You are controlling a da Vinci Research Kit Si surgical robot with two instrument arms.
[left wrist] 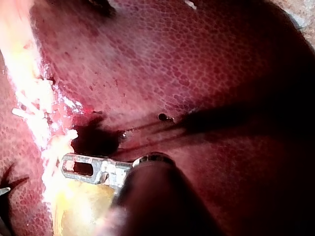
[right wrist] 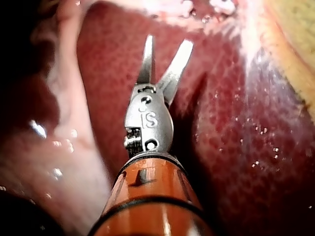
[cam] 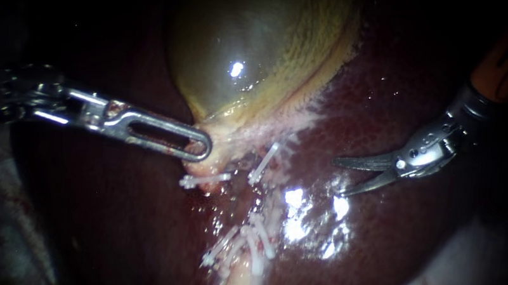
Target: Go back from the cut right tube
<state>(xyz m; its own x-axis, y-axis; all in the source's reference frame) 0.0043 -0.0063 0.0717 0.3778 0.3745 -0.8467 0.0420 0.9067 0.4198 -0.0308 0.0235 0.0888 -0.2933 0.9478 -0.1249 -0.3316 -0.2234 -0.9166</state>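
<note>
Right instrument [cam: 338,176] end effector is being held open, gripping nothing, over liver [cam: 382,253], near but clear of cut right tube [cam: 256,222]. Gallbladder [cam: 246,46] is being gripped by left instrument [cam: 199,149]. Risk: liver being scored or clips [cam: 262,164] being snagged if open blades are dragged low.

Gallbladder [cam: 258,47] lies on liver [cam: 394,254], clips [cam: 256,232] below.

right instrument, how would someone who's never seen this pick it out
Find the big yellow-green gallbladder on the dark red liver. Over the liver to its right, the right instrument enters from the upper right. Unlike the all-silver left instrument, it has an orange shaft and two thin curved blades standing apart.
</note>
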